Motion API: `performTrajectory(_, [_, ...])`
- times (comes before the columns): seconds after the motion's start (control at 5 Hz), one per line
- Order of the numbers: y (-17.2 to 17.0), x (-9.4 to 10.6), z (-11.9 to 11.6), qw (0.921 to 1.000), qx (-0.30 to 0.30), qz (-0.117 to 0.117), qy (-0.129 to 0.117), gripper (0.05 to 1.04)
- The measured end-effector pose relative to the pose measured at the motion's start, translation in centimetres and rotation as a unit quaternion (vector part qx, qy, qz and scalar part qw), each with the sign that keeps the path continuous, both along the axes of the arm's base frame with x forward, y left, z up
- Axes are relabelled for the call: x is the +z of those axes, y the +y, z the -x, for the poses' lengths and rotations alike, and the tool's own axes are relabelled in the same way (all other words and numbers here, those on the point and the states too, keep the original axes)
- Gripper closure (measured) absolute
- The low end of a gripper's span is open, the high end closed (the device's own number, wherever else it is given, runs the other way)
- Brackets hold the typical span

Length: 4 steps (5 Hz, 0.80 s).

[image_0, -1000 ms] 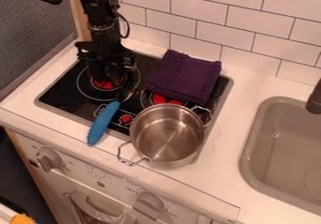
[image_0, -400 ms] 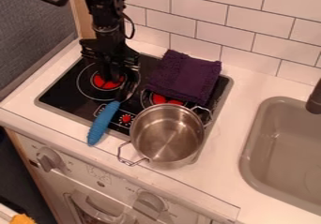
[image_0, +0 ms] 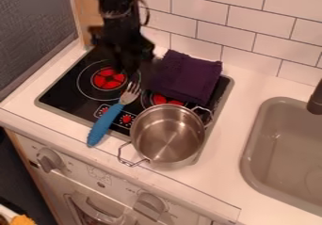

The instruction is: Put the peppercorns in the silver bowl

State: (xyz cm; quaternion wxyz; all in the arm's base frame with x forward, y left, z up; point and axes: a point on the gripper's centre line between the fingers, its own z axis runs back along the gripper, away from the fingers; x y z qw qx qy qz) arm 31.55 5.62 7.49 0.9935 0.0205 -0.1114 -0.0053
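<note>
My black gripper (image_0: 132,71) hangs over the back part of the stove, just left of the purple cloth and above the fork's tines; its outline is blurred. The silver pot (image_0: 168,133), a bowl-like vessel with two wire handles, stands at the stove's front right, and its inside shows bare metal. I cannot make out any peppercorns.
A blue-handled fork (image_0: 106,123) lies across the stove's front, left of the pot. The folded purple cloth (image_0: 186,77) covers the stove's back right. A grey sink (image_0: 253,146) is at the right, and a tiled wall (image_0: 245,26) stands behind.
The arm and gripper have shifted right and a little up, toward the cloth, uncovering the left burner and the fork's tines. Pot and cloth have stayed put.
</note>
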Motion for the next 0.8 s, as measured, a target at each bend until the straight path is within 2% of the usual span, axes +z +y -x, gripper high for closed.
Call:
performTrajectory(0.2, [-4.1, 1.3, 3.2, 0.9987, -0.049, 0.011, -0.010, 0.853])
performTrajectory(0.4, [-7.4, 0.4, 5.4, 0.9951, -0.097, 0.014, 0.012, 0.853])
performTrajectory(0.6, [-9.0, -0.6, 6.8, 0.9924, -0.118, 0.012, 0.031, 0.853])
performTrajectory(0.8, [-9.2, -1.3, 6.9, 0.9924, -0.115, 0.016, 0.039, 0.793])
